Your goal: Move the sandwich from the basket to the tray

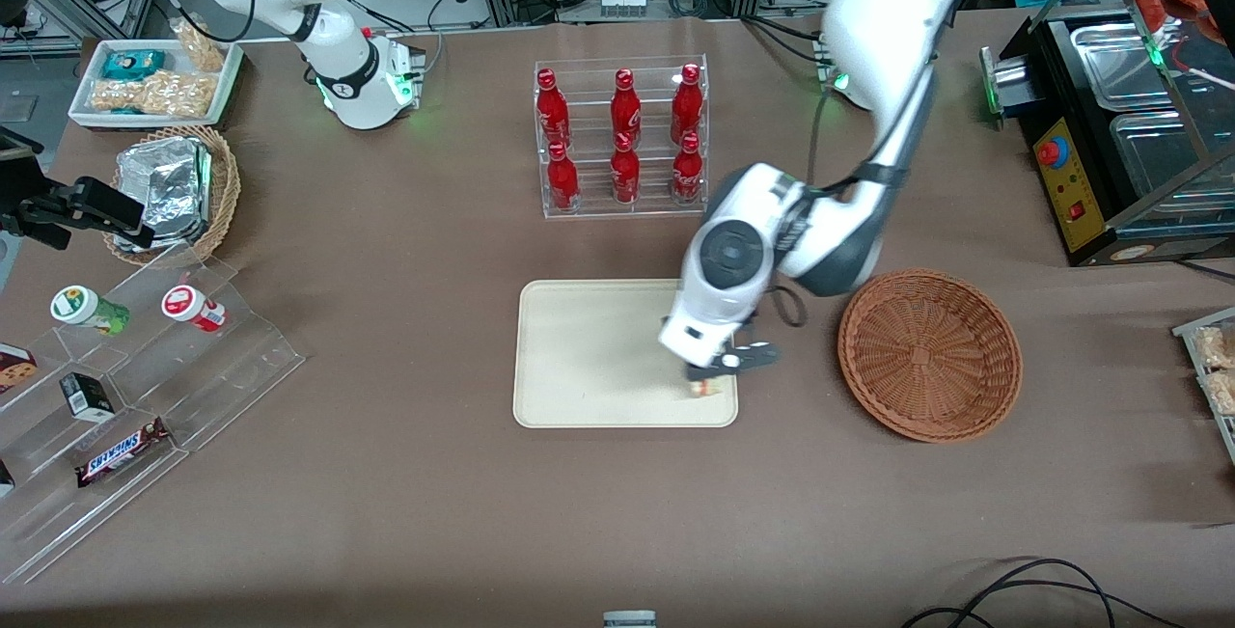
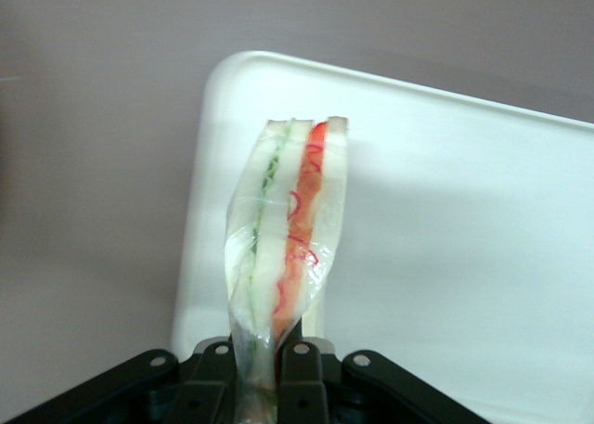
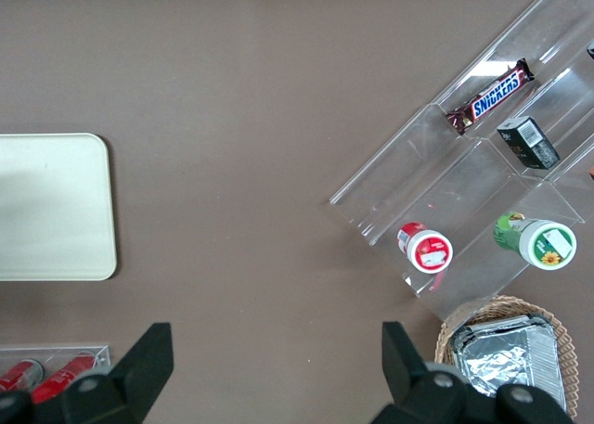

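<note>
While the working arm reaches down over the brown surface (image 1: pixel 405 339), its gripper (image 1: pixel 711 379) hangs low above the cream-beige tray (image 1: pixel 589 358), at the tray's corner nearest the front camera on the side toward the wicker basket (image 1: pixel 929 354), and is clamped on one wrapped sandwich (image 2: pixel 283 257). The left wrist view shows the two fingers (image 2: pixel 299 373) pinching the clear-wrapped wedge at one end, its green and orange-red filling layers running lengthwise, with the tray's rounded corner beneath it. Whether the sandwich already touches the tray cannot be told. The single round reddish-brown basket sits on the surface just beside the tray, toward the working arm's end, and holds nothing that can be seen.

Farther from the front camera than the tray, a clear acrylic rack (image 1: pixel 622 136) holds six red bottles in two rows of three. Well away from the tray, toward the parked arm's end, a stepped acrylic stand (image 1: pixel 145 396) carries two lidded cups (image 1: pixel 193 308), one green and one red, a Snickers bar (image 1: pixel 121 452) and a small dark box (image 1: pixel 87 396). A lighter wicker basket of foil packages (image 1: pixel 174 192) and a white tray of snack packets (image 1: pixel 154 80) stand near that stand. Only the arm's own wrist housing (image 1: pixel 724 290), its gripper and the held sandwich overhang the tray.
</note>
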